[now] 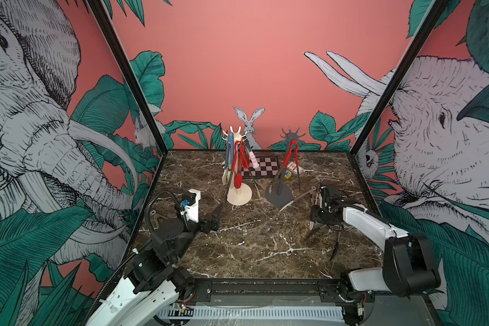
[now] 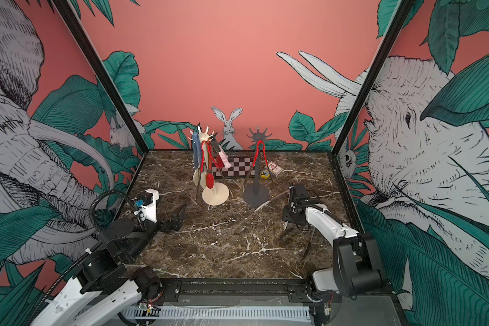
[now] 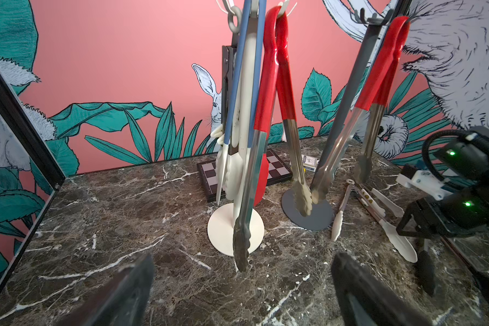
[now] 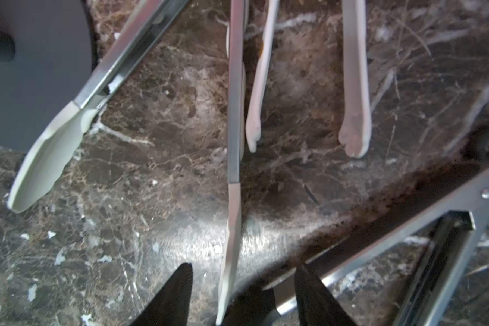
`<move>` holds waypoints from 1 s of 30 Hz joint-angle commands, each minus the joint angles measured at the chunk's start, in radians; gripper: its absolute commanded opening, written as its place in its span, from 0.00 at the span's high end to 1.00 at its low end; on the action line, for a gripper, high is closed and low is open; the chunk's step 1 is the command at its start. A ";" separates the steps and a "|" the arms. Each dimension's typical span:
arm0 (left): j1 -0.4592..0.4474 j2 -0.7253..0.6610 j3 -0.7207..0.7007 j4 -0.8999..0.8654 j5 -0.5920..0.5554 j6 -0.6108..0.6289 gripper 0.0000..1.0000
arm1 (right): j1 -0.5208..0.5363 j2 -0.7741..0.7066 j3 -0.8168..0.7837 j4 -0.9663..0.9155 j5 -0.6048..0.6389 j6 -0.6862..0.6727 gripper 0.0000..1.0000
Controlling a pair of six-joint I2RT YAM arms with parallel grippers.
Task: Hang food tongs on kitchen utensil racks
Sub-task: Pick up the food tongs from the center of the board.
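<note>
The cream-white rack [image 1: 239, 194] carries several tongs, among them a blue pair [image 1: 229, 152] and a red-handled pair [image 3: 268, 84]. The dark grey rack [image 1: 278, 194] holds one red-handled pair [image 1: 290, 152]. Loose tongs lie on the marble to its right: a cream-tipped metal pair [image 4: 233, 141], another cream-tipped pair [image 1: 294, 200] by the grey base, and a black-tipped pair [image 1: 336, 242]. My right gripper [image 4: 244, 282] points down over them. Its jaws are open, with a cream-tipped arm in view between them but not gripped. My left gripper [image 3: 244, 282] hangs open and empty in front of the cream rack.
A checkered board [image 1: 261, 166], a small card box [image 1: 295, 168] and a small yellow object [image 1: 287, 174] lie at the back behind the racks. A thin metal V-shaped piece [image 1: 154, 216] lies by the left wall. Patterned walls close in three sides.
</note>
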 commanded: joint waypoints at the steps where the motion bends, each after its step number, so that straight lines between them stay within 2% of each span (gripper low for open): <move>1: 0.000 -0.027 0.027 -0.023 -0.011 0.004 0.01 | -0.007 0.056 0.049 0.044 0.015 -0.021 0.50; 9: 0.000 -0.060 0.027 -0.050 -0.019 0.001 0.01 | -0.011 0.166 0.106 0.064 0.021 -0.036 0.65; 26: 0.000 -0.077 0.024 -0.040 -0.010 0.009 0.01 | -0.011 0.243 0.117 0.088 0.015 -0.041 0.79; 30: 0.000 -0.072 0.026 -0.027 -0.001 0.012 0.01 | -0.012 0.249 0.113 0.095 0.012 -0.046 0.86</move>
